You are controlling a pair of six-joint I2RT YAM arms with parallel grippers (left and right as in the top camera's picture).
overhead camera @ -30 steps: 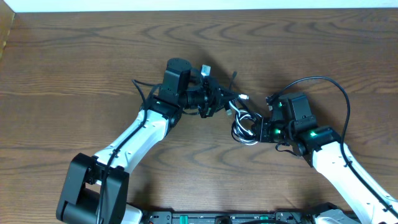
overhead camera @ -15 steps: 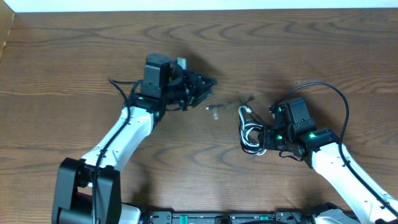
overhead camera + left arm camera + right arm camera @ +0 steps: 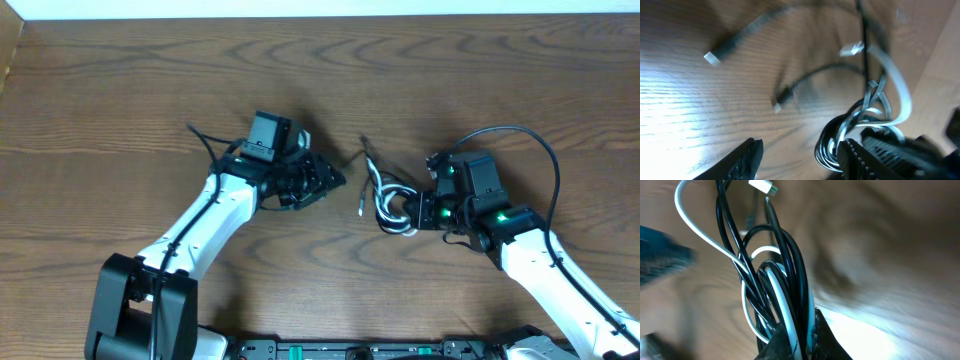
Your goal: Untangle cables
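Observation:
The cables [image 3: 393,203] lie as a tangled black and white coil in the middle of the table. My right gripper [image 3: 418,212] is shut on the coil's right side. In the right wrist view its fingers [image 3: 817,337] pinch the black strands [image 3: 785,250] and white strands [image 3: 777,287] together, and a white plug [image 3: 762,186] sticks out at the top. My left gripper [image 3: 326,181] stands open just left of the coil with nothing between its fingers. In the left wrist view the coil [image 3: 855,127] lies by the right finger [image 3: 860,160], and two loose black plug ends [image 3: 782,97] trail over the wood.
Bare brown wood surrounds the coil. A thick black arm cable [image 3: 535,150] loops above my right arm. The table's back edge [image 3: 320,14] meets a white strip at the top, and its left edge [image 3: 8,70] shows at far left.
My left gripper opened and let go of the cables, swung away to the back left, then came back down near the coil. The loose ends now trail left. The right gripper kept its grip.

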